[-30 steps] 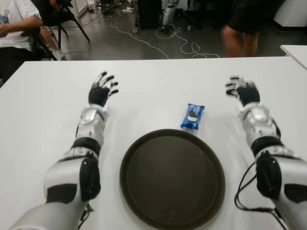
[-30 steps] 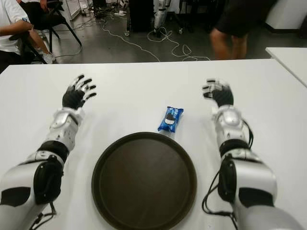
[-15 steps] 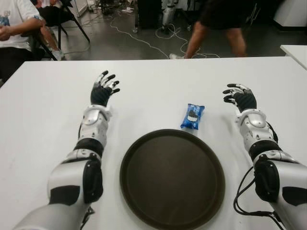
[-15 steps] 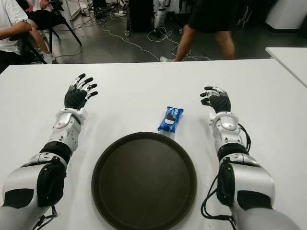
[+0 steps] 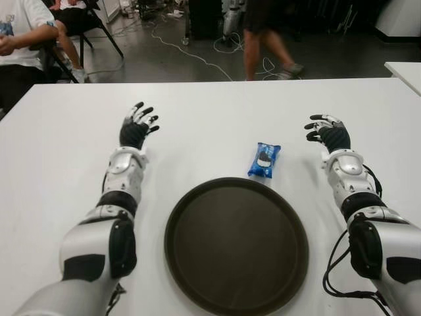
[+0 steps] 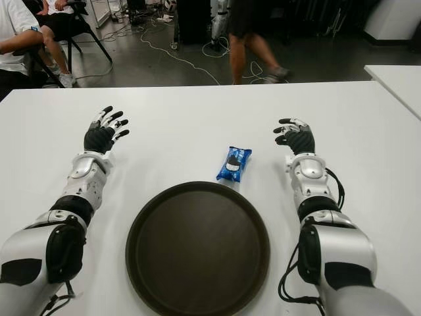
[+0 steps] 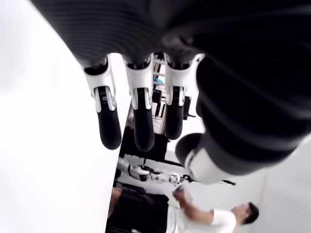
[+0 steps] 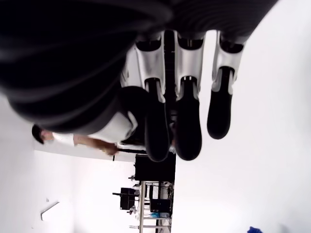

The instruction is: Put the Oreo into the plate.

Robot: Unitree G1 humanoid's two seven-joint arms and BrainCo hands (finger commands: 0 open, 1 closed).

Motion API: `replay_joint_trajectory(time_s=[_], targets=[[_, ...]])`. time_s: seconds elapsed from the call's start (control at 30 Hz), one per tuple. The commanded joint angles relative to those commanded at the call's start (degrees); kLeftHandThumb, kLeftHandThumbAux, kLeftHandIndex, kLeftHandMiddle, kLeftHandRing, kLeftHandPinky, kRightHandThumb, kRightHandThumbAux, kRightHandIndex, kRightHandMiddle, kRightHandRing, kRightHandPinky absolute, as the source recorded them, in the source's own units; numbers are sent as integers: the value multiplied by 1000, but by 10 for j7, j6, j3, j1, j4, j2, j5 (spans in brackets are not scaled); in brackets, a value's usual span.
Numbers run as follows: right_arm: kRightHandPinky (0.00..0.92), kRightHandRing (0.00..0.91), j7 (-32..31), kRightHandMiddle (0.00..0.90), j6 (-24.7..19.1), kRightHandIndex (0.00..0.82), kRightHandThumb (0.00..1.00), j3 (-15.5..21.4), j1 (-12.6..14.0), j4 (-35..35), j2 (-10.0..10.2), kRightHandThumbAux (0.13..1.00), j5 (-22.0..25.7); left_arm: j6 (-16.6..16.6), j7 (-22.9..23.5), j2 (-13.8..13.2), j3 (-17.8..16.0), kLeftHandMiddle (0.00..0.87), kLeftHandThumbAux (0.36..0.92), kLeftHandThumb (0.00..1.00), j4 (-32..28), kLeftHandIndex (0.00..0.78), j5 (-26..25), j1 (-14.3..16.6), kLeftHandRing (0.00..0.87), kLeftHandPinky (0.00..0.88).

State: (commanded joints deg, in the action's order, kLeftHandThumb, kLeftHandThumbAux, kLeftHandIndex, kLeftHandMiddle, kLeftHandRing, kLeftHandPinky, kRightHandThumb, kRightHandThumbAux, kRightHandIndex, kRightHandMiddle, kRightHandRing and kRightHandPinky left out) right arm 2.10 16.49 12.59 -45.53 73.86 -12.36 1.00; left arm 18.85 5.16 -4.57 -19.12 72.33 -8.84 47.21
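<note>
Right hand (image 5: 328,134) has drawn nearer; Oreo (image 5: 264,160) lies left of its fingers (image 5: 314,126).

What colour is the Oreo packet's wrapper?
Blue, with a black-and-white cookie picture on the Oreo packet; it shows best in the left eye view.

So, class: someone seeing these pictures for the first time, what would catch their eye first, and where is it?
The big dark round plate fills the near middle of the white table, empty. Just beyond its far rim lies the small blue Oreo pack. The left hand and right hand show on either side, fingers open, holding nothing.
</note>
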Motion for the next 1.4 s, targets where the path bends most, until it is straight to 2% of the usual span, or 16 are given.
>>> replay_joint_trajectory(time_s=[0.4,0.67,0.97,1.03,1.07,1.13,1.17,1.27,1.3,1.37,1.4], targets=[[563,567,3,508,13,380,828,-5,0,1,3,689,-3,2,2,0,0,223,779,143,0,155,-4,0,236,296],[537,521,18,491,22,382,827,-23,-21,-8,-6,690,-22,5,1,-1,3,234,787,136,1,170,-1,0,239,291],[404,406,46,470,110,372,822,-90,-14,-42,-31,694,-99,4,4,-5,4,217,793,142,2,154,0,0,230,287],[380,380,53,465,121,370,820,-128,-16,-64,-49,695,-143,4,5,-5,5,214,793,144,2,150,1,-1,228,287],[357,355,56,402,123,380,770,-143,-17,-74,-57,706,-161,4,5,-5,5,212,792,145,2,148,1,-1,227,285],[330,327,53,340,106,389,725,-182,-27,-101,-78,715,-207,5,5,-6,6,211,792,145,2,146,2,-2,225,283],[277,290,50,294,97,290,584,-195,-31,-113,-86,699,-224,6,5,-6,6,211,792,145,2,145,2,-2,225,280],[188,225,34,223,69,161,377,-226,-39,-146,-102,678,-261,6,4,-6,6,211,792,146,2,145,2,-2,224,278],[172,213,16,212,53,147,348,-248,-48,-163,-113,675,-287,7,4,-6,6,211,791,146,2,145,2,-2,224,278],[103,144,-33,149,26,89,216,-293,-64,-198,-132,653,-336,7,3,-6,6,211,793,150,2,146,2,-2,226,285],[93,133,-61,139,17,81,196,-312,-69,-216,-140,651,-355,6,2,-6,6,211,793,150,3,146,2,-2,227,286]])
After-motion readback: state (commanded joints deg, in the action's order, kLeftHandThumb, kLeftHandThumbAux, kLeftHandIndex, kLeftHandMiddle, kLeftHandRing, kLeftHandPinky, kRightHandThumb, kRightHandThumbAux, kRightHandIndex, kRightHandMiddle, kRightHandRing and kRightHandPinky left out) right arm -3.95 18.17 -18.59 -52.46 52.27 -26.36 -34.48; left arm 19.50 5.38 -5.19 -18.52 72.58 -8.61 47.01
